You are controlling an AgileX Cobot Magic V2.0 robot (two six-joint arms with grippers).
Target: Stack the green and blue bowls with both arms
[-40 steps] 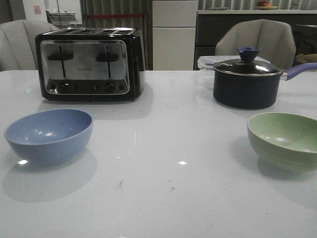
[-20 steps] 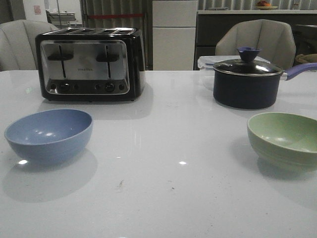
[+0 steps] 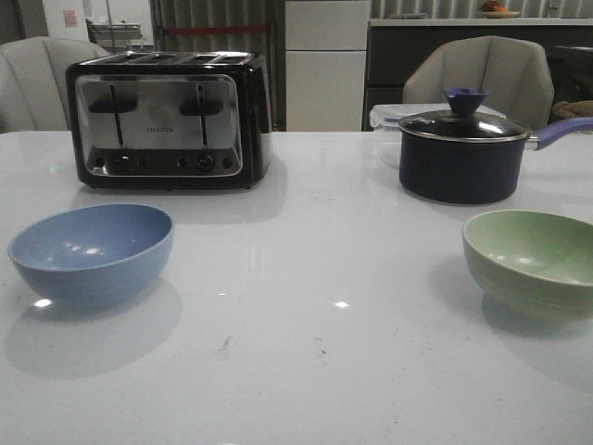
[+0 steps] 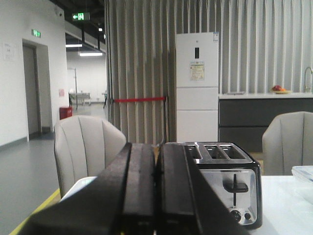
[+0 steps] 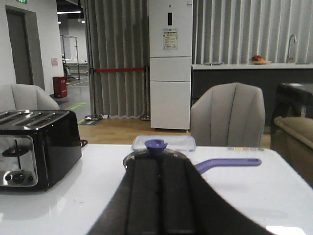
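The muted blue bowl (image 3: 91,252) sits upright on the white table at the front left. The pale green bowl (image 3: 536,261) sits upright at the front right, partly cut by the frame edge. Neither arm shows in the front view. In the left wrist view my left gripper (image 4: 157,147) is shut and empty, raised, facing the toaster. In the right wrist view my right gripper (image 5: 160,161) is shut and empty, facing the saucepan. No bowl shows in either wrist view.
A black and chrome toaster (image 3: 167,120) stands at the back left. A dark lidded saucepan (image 3: 461,156) with a purple handle (image 3: 565,132) stands at the back right, a clear lidded box (image 3: 389,117) behind it. Grey chairs stand behind the table (image 3: 306,306).
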